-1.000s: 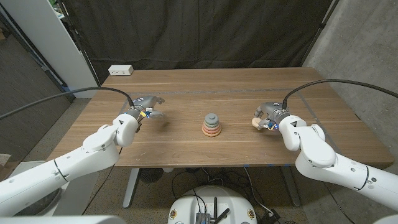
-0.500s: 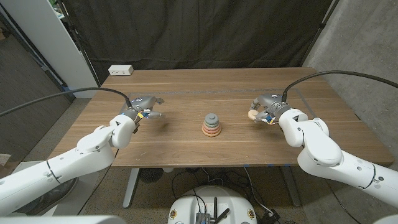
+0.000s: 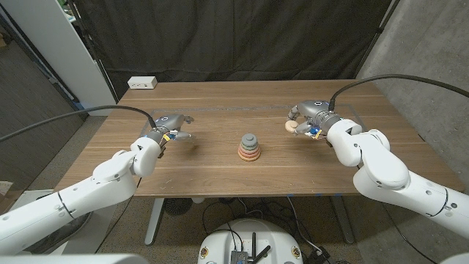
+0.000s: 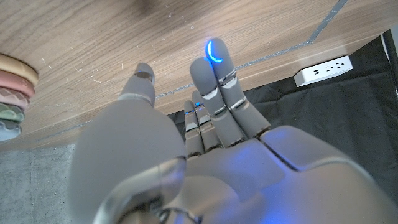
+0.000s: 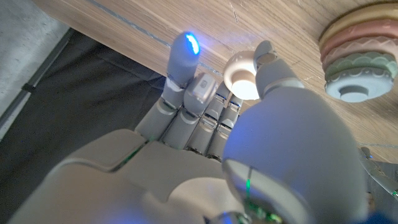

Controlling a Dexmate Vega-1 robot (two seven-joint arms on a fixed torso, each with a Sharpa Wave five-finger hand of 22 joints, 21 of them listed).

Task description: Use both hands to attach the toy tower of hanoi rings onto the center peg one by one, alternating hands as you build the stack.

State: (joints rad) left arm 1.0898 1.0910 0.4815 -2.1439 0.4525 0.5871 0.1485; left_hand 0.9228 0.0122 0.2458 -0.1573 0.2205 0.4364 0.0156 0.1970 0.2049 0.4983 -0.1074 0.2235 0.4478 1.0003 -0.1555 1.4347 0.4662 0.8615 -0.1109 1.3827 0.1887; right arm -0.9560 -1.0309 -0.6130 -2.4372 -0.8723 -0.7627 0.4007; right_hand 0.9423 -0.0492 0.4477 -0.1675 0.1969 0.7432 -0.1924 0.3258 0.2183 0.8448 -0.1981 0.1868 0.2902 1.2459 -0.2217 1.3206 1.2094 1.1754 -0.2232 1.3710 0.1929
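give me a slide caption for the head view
Right hand holds a small cream ring beside the stacked ring tower; left hand waits empty.

The left arm reaches in from the near left corner, its forearm angled toward the table's middle. The left hand (image 3: 171,123) hovers with fingers (image 4: 214,74) extended and close together, holding nothing. The right arm bends in from the near right corner, its elbow out. The right hand (image 3: 306,119) is raised, thumb (image 5: 268,65) and fingers pinching a small cream ring (image 5: 241,78).
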